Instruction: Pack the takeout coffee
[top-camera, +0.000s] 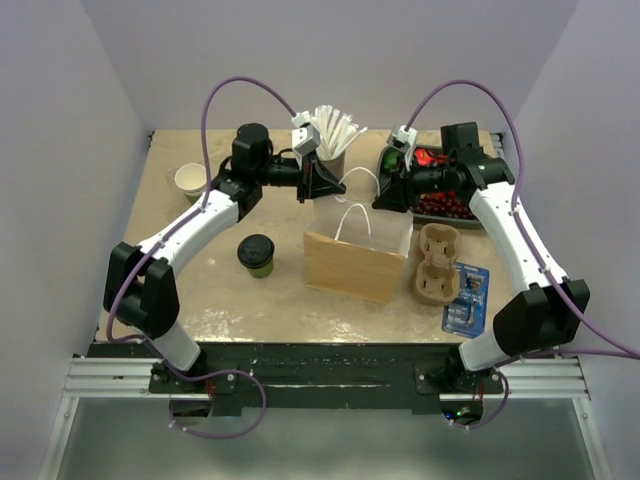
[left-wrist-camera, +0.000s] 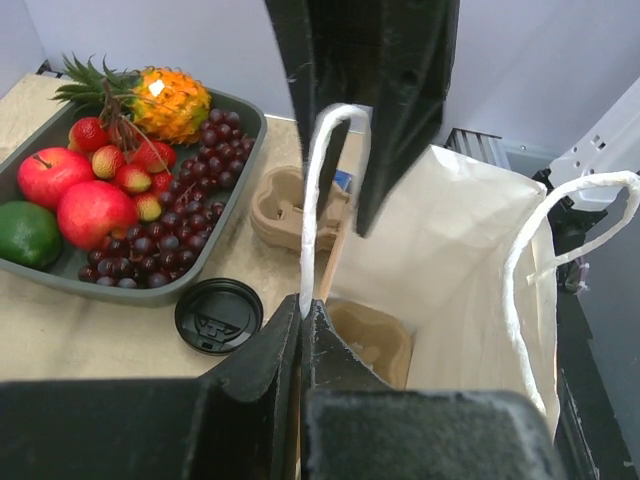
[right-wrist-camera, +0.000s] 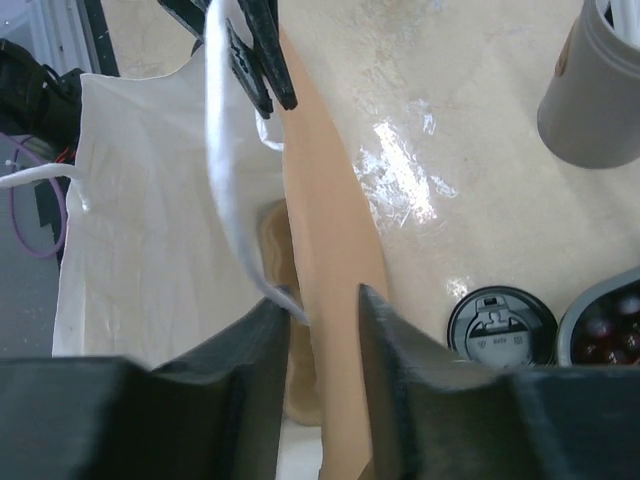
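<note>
The takeout coffee, a green cup with a black lid, stands on the table left of the brown paper bag. Neither gripper touches it. My left gripper is above the bag's far left corner. In the left wrist view, the left gripper is shut on a white handle of the bag. My right gripper is at the bag's far right corner. In the right wrist view, the right gripper is open, its jaws straddling the bag's brown wall and a white handle.
A cardboard cup carrier lies inside the bag; another carrier sits to its right beside a blue packet. A fruit tray and a black lid are behind the bag. A straw cup and an empty paper cup stand at the back.
</note>
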